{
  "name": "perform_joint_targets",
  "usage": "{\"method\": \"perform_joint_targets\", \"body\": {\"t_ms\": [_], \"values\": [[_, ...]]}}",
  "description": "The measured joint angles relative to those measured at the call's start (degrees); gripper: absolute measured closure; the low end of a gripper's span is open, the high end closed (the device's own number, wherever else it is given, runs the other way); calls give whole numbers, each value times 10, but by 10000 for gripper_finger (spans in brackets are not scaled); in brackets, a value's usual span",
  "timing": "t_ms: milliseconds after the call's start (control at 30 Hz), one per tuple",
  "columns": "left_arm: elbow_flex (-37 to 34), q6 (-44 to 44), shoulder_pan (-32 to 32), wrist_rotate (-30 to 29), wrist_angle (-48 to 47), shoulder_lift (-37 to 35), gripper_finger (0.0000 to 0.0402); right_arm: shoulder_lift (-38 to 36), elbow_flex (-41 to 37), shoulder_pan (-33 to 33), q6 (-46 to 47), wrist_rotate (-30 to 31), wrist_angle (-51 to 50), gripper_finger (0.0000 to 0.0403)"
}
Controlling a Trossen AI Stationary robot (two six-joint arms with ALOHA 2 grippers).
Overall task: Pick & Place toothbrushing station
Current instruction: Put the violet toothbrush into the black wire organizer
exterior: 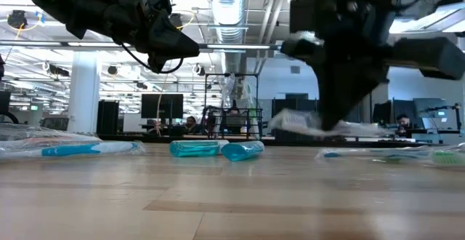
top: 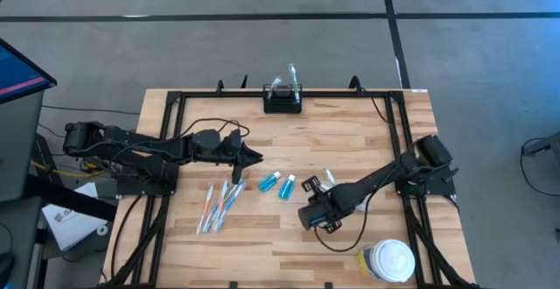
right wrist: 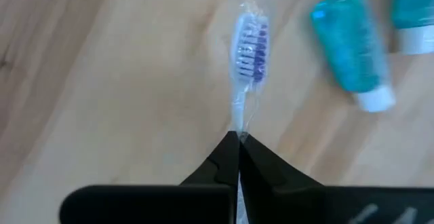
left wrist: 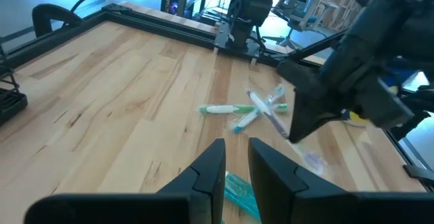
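Note:
The toothbrushing station [top: 283, 102] is a small black open-topped holder at the table's far edge, with a clear wrapped item standing in it. My right gripper [top: 308, 212] points steeply down over the table's middle right. It is shut on a wrapped toothbrush [right wrist: 247, 47] with purple-and-white bristles. My left gripper [top: 254, 156] hovers left of centre, fingers [left wrist: 210, 166] slightly apart with nothing between them. Two teal tubes [top: 277, 184] lie on the wood between the two arms. My right gripper pinches the toothbrush's clear wrapper at the handle [right wrist: 239, 130] between its two fingertips, coming from above and pointing steeply down. The head end sticks out beyond the fingers. In the low view the toothbrush [exterior: 294, 122] hangs roughly level, clear of the table.
Several wrapped toothbrushes [top: 219, 206] lie near the left front, and more [left wrist: 244, 108] near the table's middle. A white-lidded jar [top: 389, 261] stands at the front right. A black frame rail [top: 289, 92] runs round the table's edges.

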Motion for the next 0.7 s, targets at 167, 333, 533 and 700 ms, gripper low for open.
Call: {"method": "perform_joint_targets", "body": {"t_ms": [167,333,533,700], "values": [[0,0,0,-8,1,0,341,-43,0,-1,38,34,9,402],[0,0,0,-11,7,0,341,-83,0,-1,56,70,41,402],[0,1,0,-12,36,0,341,-116,0,-6,54,90,106,402],[0,22,0,-12,67,0,341,-135,0,-13,54,138,152,402]]}}
